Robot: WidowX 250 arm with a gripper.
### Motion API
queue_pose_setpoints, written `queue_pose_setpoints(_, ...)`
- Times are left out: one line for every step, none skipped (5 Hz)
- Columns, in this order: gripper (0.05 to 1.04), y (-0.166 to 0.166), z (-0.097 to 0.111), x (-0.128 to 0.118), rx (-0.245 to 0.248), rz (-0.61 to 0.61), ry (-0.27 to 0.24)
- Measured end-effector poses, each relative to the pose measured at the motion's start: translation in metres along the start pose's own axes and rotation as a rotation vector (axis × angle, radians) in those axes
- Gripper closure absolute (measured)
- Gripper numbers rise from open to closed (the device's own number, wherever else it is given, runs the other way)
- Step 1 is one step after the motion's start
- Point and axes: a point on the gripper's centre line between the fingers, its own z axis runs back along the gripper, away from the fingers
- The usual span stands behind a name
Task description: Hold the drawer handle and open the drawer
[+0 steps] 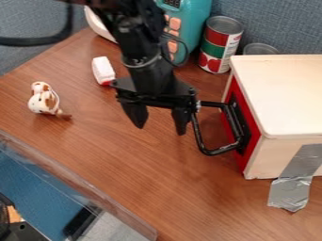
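While the wooden box (286, 94) is crossed by grey tape (290, 190) at its near R side, the black drawer handle (217, 151) is mounted on the red drawer front (245, 159). Just L of it, the gripper (160, 129) is held open, w/ a gap b/w fingers; contact can't be confirmed. Farther back, a red/green can (220, 44) is seen nr. a teal toy (196, 21).

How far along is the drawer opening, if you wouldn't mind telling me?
The gripper is down beside the black handle, so the approach looks mostly done. Nothing is in hand: its fingers are apart, with the handle outside them. Gripping and pulling are left; the red drawer front looks flush with the wooden box.
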Motion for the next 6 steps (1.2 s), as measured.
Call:
queue_pose_setpoints(0.083,-0.008,-0.01,0.017,0.009,0.024,-0.026)
queue_pose_setpoints(0.083,-0.01,-0.021,0.029,0.015,0.083,-0.052)
queue_pose_setpoints(0.083,-0.014,-0.028,0.037,0.012,0.136,-0.062)
queue_pose_setpoints(0.083,-0.014,-0.036,0.04,0.021,0.197,-0.063)
queue_pose_setpoints(0.083,-0.014,-0.05,0.035,0.037,0.221,-0.04)
queue_pose_setpoints(0.143,-0.018,-0.06,0.032,0.036,0.242,-0.029)
